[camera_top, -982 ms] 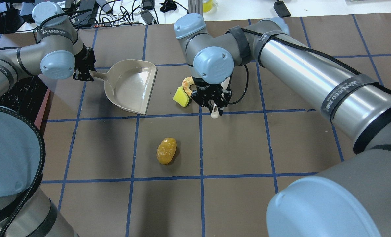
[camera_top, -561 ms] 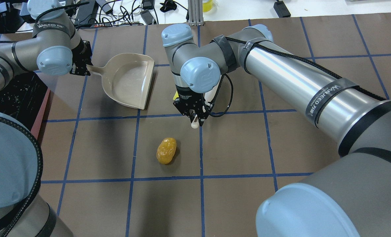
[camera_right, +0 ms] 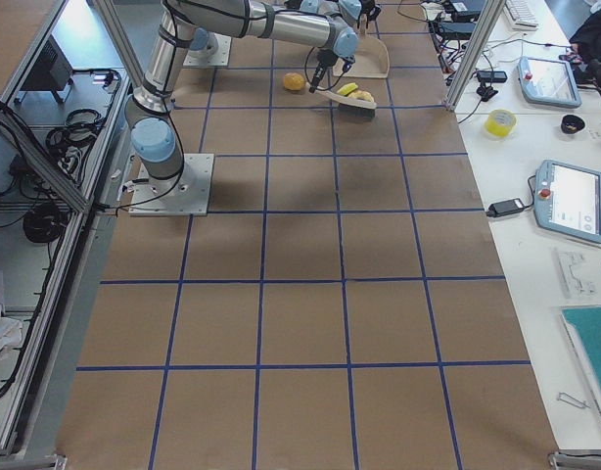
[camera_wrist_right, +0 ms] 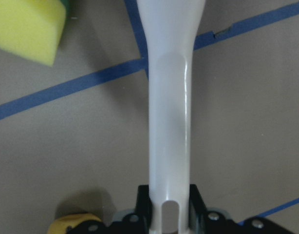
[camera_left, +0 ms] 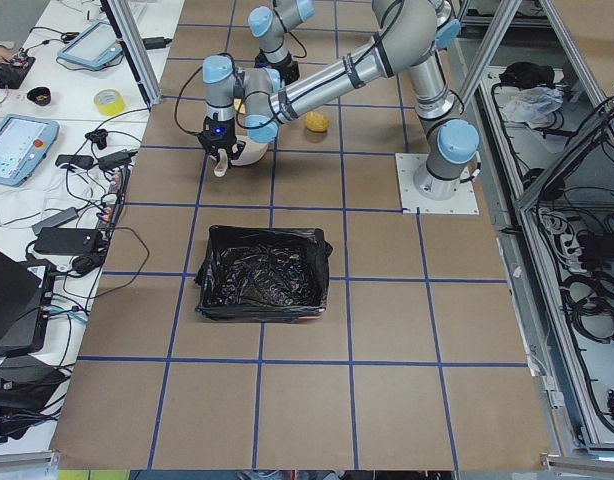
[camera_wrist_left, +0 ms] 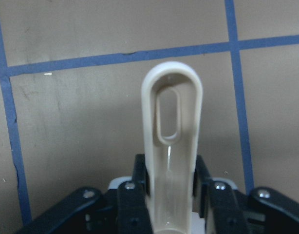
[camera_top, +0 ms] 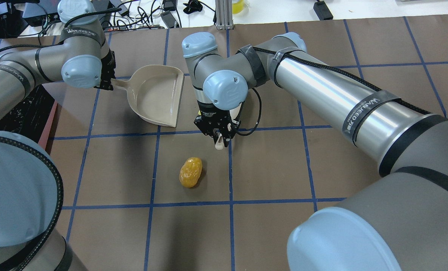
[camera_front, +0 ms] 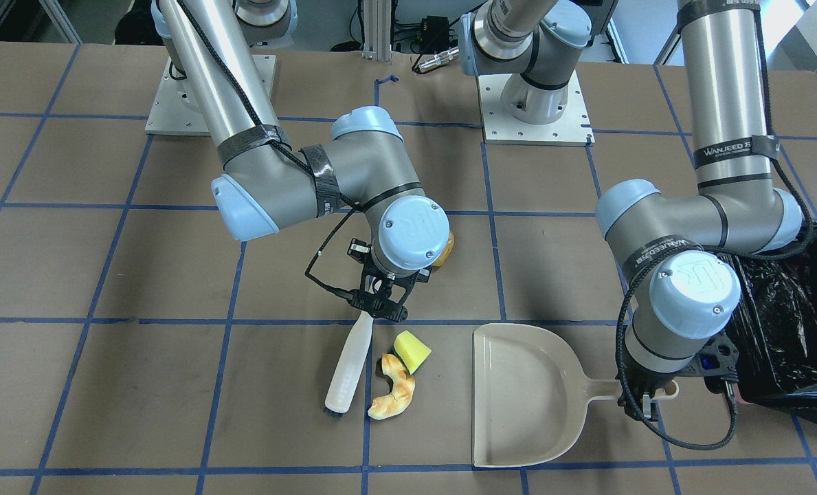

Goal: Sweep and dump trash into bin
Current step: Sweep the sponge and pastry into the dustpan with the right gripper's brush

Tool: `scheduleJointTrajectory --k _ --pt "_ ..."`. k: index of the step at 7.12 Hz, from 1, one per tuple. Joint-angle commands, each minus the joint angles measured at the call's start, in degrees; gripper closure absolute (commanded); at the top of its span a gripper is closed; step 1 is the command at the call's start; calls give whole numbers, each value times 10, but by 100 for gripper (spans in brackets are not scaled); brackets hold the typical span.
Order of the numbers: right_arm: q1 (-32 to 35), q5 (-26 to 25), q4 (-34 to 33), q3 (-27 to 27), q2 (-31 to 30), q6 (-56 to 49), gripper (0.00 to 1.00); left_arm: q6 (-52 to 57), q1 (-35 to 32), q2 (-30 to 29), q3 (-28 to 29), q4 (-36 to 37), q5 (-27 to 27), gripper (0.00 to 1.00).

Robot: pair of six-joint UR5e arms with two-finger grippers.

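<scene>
My right gripper (camera_front: 381, 306) is shut on the handle of a white brush (camera_front: 350, 364), whose bristles are down on the table. The yellow-green wedge (camera_front: 411, 349) and the tan croissant (camera_front: 394, 388) lie right beside the brush, between it and the beige dustpan (camera_front: 525, 399). My left gripper (camera_front: 645, 402) is shut on the dustpan's handle (camera_wrist_left: 171, 146). The golden-brown lump (camera_top: 190, 172) lies apart, nearer my base. The bin (camera_front: 793, 323), with its black bag, stands beyond the dustpan on my left. In the overhead view my right wrist hides the wedge and croissant.
The table is a brown mat with a blue tape grid. The bin's pink rim (camera_top: 47, 128) shows at the mat's left edge. Cables and gear lie past the far edge (camera_top: 148, 15). My two base plates (camera_front: 532, 103) stand at the near edge.
My right arm has swung left with the brush and now covers the wedge and croissant in the overhead view. My left arm has shifted the dustpan a little to the right.
</scene>
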Motion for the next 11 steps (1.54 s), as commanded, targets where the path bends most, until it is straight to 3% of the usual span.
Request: scheduleJointTrajectory --k 1,5,9,11 --pt "7 -6 1 0 1 -15 100 -45 -2 -5 1 -12 7 100" --pt "20 7 -10 -7 9 -55 100 -51 -3 -12 2 -12 25 100" --pt "46 75 -34 -64 45 -27 100 -52 -3 -12 2 -12 25 100" --pt "56 78 -46 -95 66 -27 100 -52 -5 -12 2 -12 23 100"
